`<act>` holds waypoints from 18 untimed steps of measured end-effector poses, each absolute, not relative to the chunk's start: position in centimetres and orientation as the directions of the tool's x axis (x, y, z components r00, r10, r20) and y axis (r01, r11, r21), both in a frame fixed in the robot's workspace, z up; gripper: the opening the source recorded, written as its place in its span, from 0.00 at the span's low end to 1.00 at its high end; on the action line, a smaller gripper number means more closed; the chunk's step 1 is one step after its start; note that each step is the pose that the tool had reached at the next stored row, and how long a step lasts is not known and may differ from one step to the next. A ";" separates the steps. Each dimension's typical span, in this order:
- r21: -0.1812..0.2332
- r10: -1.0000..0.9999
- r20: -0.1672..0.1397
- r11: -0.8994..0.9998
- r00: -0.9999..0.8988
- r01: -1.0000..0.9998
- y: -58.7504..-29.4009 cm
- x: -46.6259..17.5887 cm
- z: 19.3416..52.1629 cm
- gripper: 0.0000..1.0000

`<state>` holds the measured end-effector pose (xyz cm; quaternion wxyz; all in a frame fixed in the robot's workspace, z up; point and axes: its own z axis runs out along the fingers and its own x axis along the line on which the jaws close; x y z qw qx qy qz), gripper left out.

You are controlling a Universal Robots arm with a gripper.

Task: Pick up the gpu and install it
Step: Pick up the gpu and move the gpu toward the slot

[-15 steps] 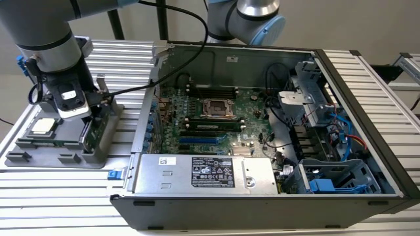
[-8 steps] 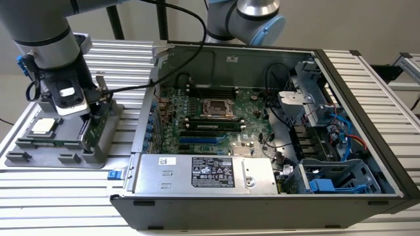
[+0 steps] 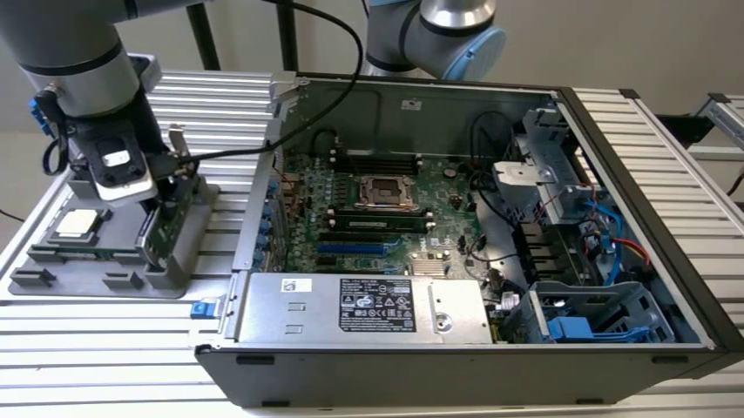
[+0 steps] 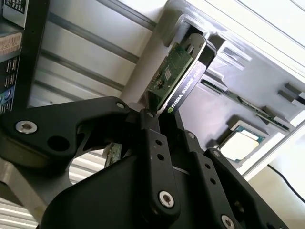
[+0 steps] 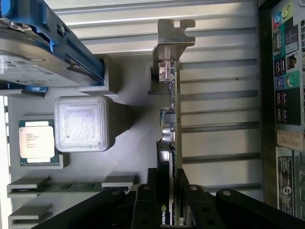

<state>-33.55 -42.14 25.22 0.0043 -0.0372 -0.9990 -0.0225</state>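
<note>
Gripping entry: gripper (image 5: 167,202) clamped on upright gpu (image 5: 167,114) (edge-on in its slot), tray (image 3: 87,287) at the exterior view's left; best lifted straight, no tilt.

The arm (image 3: 70,61) points down, hand (image 5: 167,191) (black fingers (image 4: 153,152)) pinched on the gpu (image 4: 177,76).

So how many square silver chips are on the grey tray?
1. The CPU chip lies flat in the grey tray, near the upright gpu that the gripper clamps. Others may be hidden.
</note>
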 end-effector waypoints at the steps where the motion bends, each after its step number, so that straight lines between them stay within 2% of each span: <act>1: 0.045 0.074 0.010 0.996 -0.997 0.075 -42.1 -33.5 25.3 0.00; 18: 0.045 0.074 0.010 0.996 -0.997 0.075 -42.1 -33.5 26.7 0.00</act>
